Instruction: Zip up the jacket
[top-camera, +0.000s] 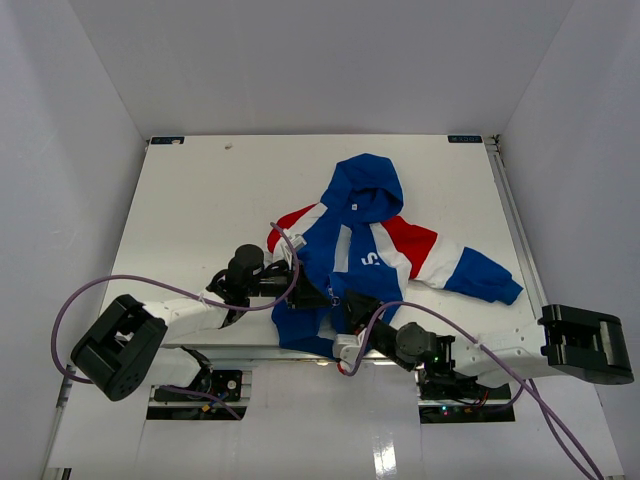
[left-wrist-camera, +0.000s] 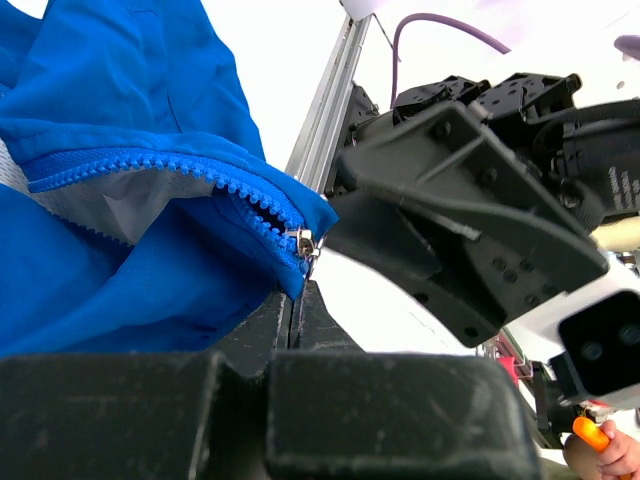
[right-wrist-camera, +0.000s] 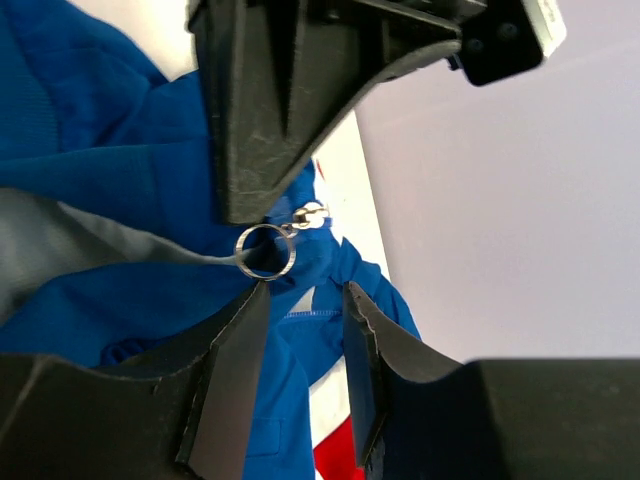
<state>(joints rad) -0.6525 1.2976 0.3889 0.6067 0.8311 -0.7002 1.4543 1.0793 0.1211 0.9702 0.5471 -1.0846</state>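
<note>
The jacket (top-camera: 370, 250) lies front up. Its hood is on the far side from the slider and its hem is at the table's near edge. The zip is open nearly its whole length. The slider (left-wrist-camera: 305, 240) sits at the bottom of the teeth, right by the hem, and a small metal ring pull (right-wrist-camera: 265, 250) hangs off it.

My left gripper (left-wrist-camera: 295, 305) is closed on blue hem fabric just under the slider. I read that as an anchor, so the cloth won't ride up when the slider is drawn toward the hood. My right gripper (right-wrist-camera: 305, 300) is parted to a moderate gap and holds nothing. The ring sits just beyond its fingertips, nearer one finger, not yet between them. The two heads crowd the slider from opposite sides, very close together.

My judgement: ease the right in until the ring is between the pads, then close. The ring is small, so a miss looks easy.

The surface is a plain white table (top-camera: 200, 200). White walls (top-camera: 60, 150) enclose three sides, well away from the slider. Purple cables (top-camera: 100, 285) loop off both arms, either side of the slider.
</note>
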